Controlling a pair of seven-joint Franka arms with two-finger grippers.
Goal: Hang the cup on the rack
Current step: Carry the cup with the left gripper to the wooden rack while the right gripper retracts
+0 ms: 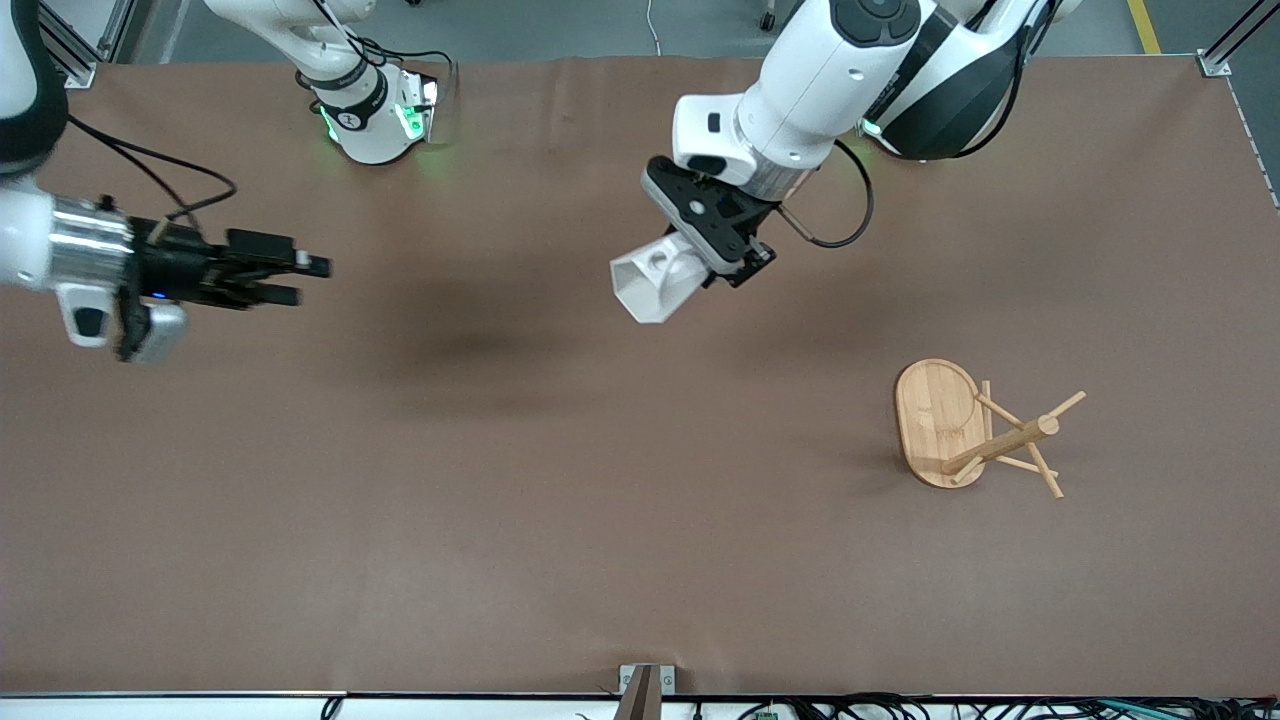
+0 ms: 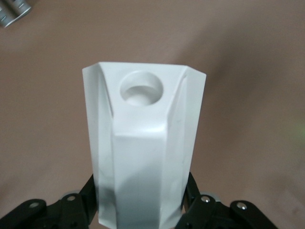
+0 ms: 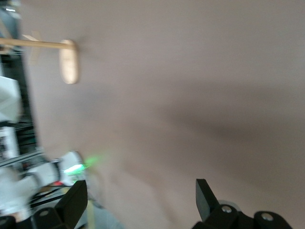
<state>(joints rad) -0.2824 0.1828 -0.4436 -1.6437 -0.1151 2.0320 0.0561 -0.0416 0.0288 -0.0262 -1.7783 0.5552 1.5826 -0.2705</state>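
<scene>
Cup (image 1: 655,283) in left end effector (image 1: 722,262) above table, rack (image 1: 975,432) apart.

white arms, black pincers, black cables, green base lights.

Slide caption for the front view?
Left tool holds white cup above table; bamboo rack waits; right tool open.

1. Cut off by the lower edge of the left wrist view: the base of the cup (image 2: 143,157).
2. Blurred throughout the right wrist view: the rack (image 3: 66,59), its pegs not countable, its post running off the frame's edge.
3. Cropped at the front view's edge: the arm carrying the right gripper (image 1: 290,280).
</scene>
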